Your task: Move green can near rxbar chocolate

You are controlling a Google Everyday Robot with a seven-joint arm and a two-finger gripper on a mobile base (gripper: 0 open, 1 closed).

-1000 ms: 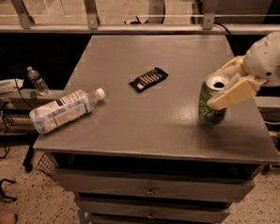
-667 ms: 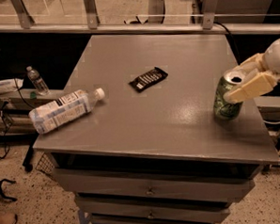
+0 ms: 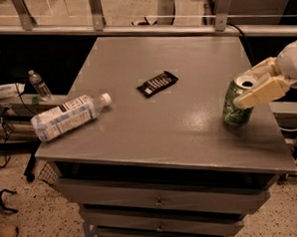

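Fingers (image 3: 264, 90) at right edge of table (image 3: 164, 134) — pinching green can (image 3: 234, 111), upright between them

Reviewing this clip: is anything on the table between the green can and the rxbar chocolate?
Nothing visible. The hand, at the right edge of the table, grips the green can near its top. Only bare surface lies between it and the rxbar chocolate; the plastic bottle lies far left, off that path.

The single camera looked down at the grey table (image 3: 179, 136) from above its front edge, fairly near, facing its far edge. The gripper (image 3: 240, 92) held the green can (image 3: 234, 112) at the table's right side.
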